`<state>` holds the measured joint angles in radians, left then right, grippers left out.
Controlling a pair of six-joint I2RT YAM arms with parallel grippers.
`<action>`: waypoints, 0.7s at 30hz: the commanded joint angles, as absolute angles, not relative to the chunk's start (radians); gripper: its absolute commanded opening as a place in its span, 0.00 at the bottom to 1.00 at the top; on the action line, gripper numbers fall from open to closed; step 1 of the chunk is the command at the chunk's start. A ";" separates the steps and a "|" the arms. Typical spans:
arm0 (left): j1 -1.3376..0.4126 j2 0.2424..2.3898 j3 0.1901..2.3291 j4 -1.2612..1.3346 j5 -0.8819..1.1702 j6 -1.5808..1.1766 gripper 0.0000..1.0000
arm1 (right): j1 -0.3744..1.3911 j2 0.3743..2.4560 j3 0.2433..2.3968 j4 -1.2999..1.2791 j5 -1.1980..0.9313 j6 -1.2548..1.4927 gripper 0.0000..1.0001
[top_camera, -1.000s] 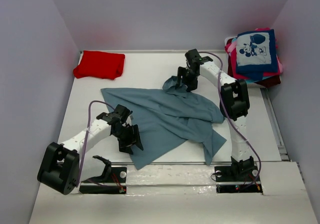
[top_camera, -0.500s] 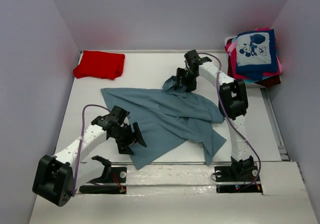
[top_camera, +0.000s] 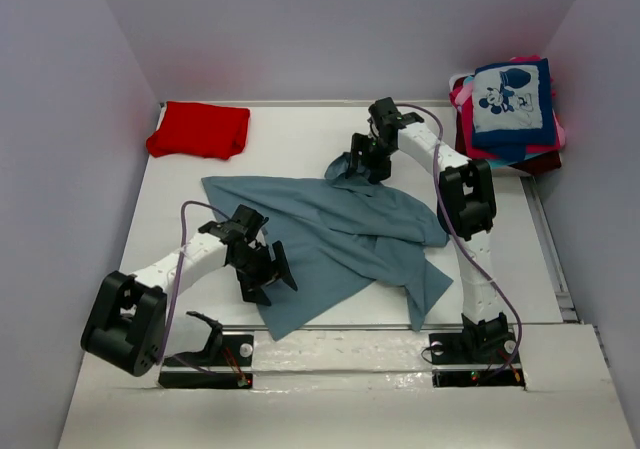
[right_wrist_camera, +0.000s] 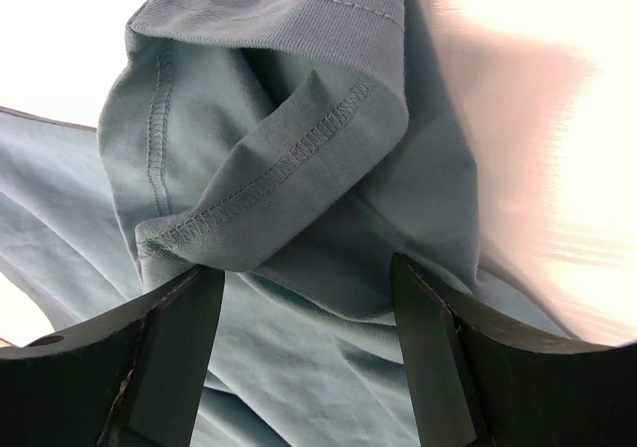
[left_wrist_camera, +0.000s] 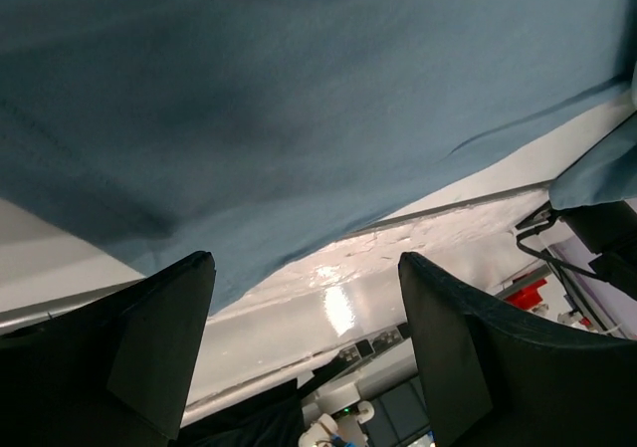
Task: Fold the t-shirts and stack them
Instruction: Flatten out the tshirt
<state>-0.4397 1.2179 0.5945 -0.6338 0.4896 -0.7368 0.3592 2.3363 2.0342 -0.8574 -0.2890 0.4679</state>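
A dusty grey-blue t-shirt [top_camera: 340,234] lies crumpled and spread across the middle of the table. My left gripper [top_camera: 268,274] is at its near-left hem. In the left wrist view the gripper [left_wrist_camera: 304,268] is open with nothing between its fingers [left_wrist_camera: 159,337], and the hem [left_wrist_camera: 299,118] lies just beyond their tips. My right gripper [top_camera: 362,159] is over the shirt's far edge. In the right wrist view it [right_wrist_camera: 304,278] is open, straddling a bunched sleeve [right_wrist_camera: 279,148]. A folded red t-shirt [top_camera: 198,129] lies at the back left.
A stack of folded t-shirts [top_camera: 510,104], with a navy cartoon-mouse one on top and pink and maroon below, sits at the back right beside the table. Walls close in on both sides. The table's near edge [top_camera: 350,324] runs close to the left gripper.
The left gripper's jaws have widened and the left arm has swung, its gripper shifting slightly right along the hem. The right gripper has edged a little left over the sleeve.
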 commanded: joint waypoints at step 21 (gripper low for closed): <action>-0.445 1.557 0.828 -0.555 0.526 -0.577 0.85 | 0.351 2.355 2.132 -0.834 -0.276 0.486 0.67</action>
